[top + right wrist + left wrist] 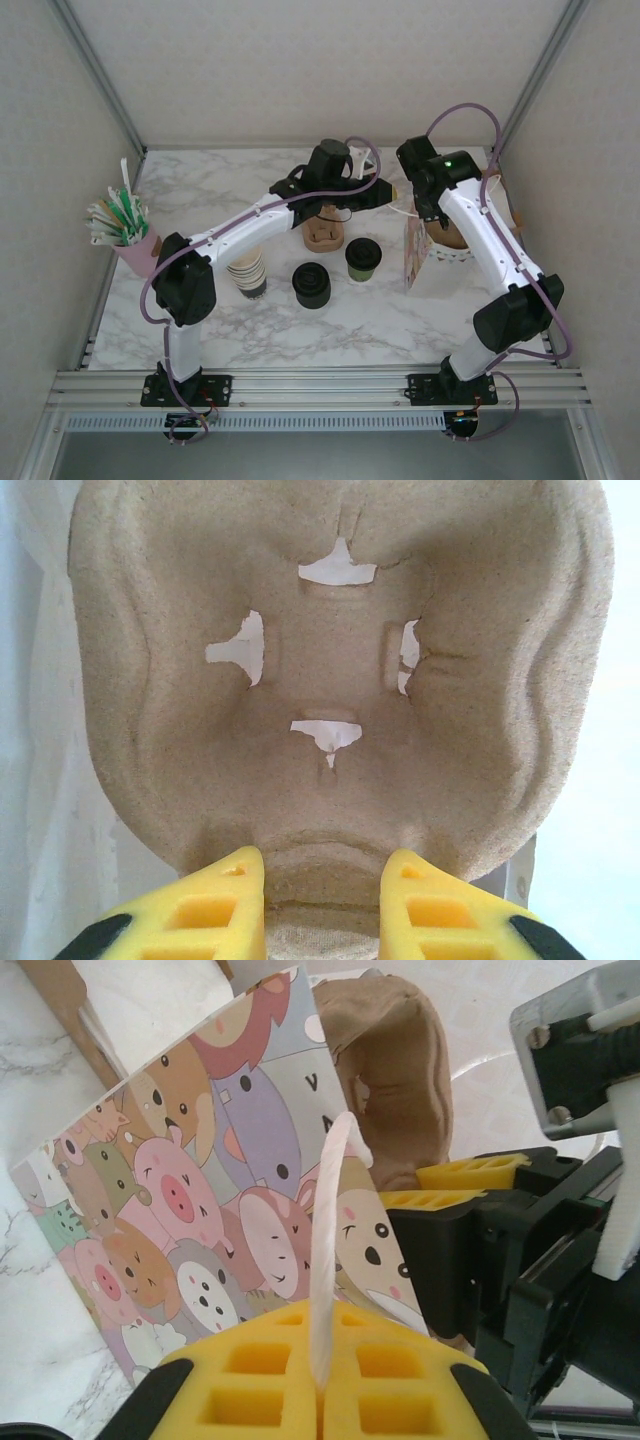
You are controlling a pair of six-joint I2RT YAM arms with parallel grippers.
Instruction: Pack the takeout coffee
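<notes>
Left gripper [322,1405] pinches the bag [200,1190] by its handle [330,1240]; right gripper [322,875] clamps the tray [330,680]; overhead, the coffee [362,258] stands on the table [200,330].

Left arm [250,215] stretched rightward, left fingers [260,1380] pressed together, right arm [490,235] folded inward, right fingers [220,910] slightly parted

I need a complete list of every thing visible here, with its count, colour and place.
takeout coffee: one, olive-green, black lid, centre
black lids: one stack, left of coffee
paper cups: one cream stack, further left
pink cup: one, holds straws, far left
brown carrier: at least one, behind coffee
paper bag: one, cartoon animals, right side
pulp carrier: one, brown, at bag
left gripper: shut on bag handle
right gripper: shut on pulp carrier
</notes>
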